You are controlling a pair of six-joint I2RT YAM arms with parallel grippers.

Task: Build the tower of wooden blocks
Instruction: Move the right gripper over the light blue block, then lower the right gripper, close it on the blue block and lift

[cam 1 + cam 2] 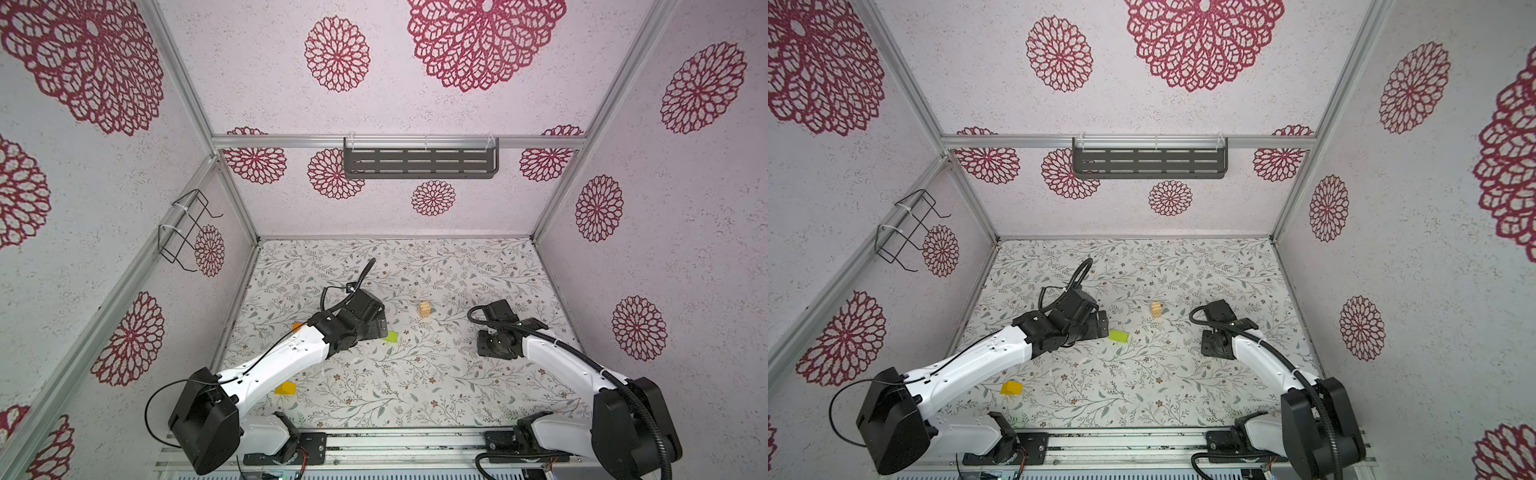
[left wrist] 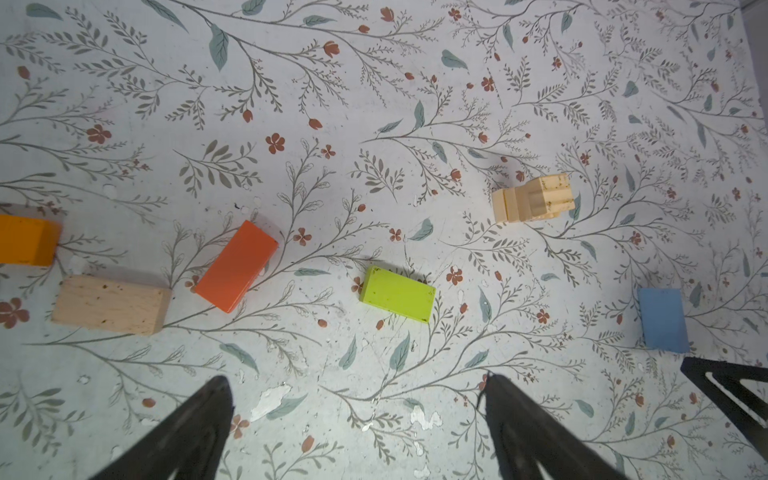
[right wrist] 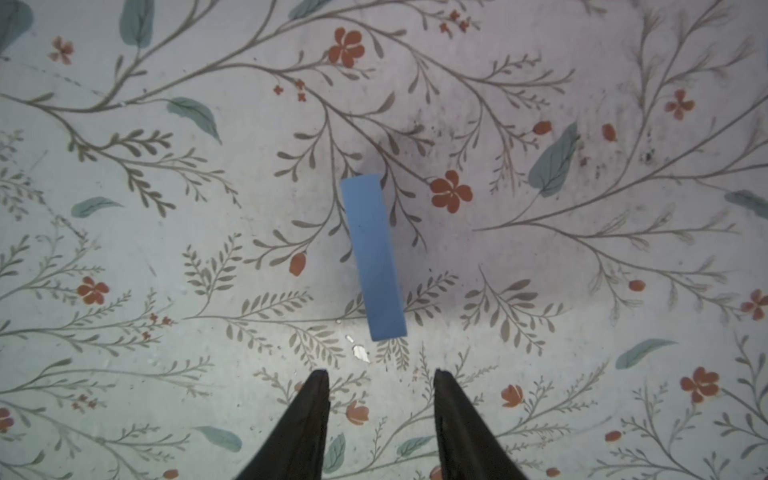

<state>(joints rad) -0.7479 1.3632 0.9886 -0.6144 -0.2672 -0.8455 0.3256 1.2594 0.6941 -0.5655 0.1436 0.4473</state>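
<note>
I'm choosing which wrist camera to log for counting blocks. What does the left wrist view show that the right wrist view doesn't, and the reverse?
Only the left wrist view: the orange block, plain wood block, red-orange block, lime green block, pale wood piece, and the left gripper, jaws wide apart.
Only the right wrist view: the right gripper with both jaws, apart and empty.
Both: the light blue block on the floral table.

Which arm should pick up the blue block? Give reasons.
Likely right. The blue block lies ahead of the right gripper, in line with the gap between its open jaws. The left gripper, also open, faces the green block, with the blue block off to one side.
</note>
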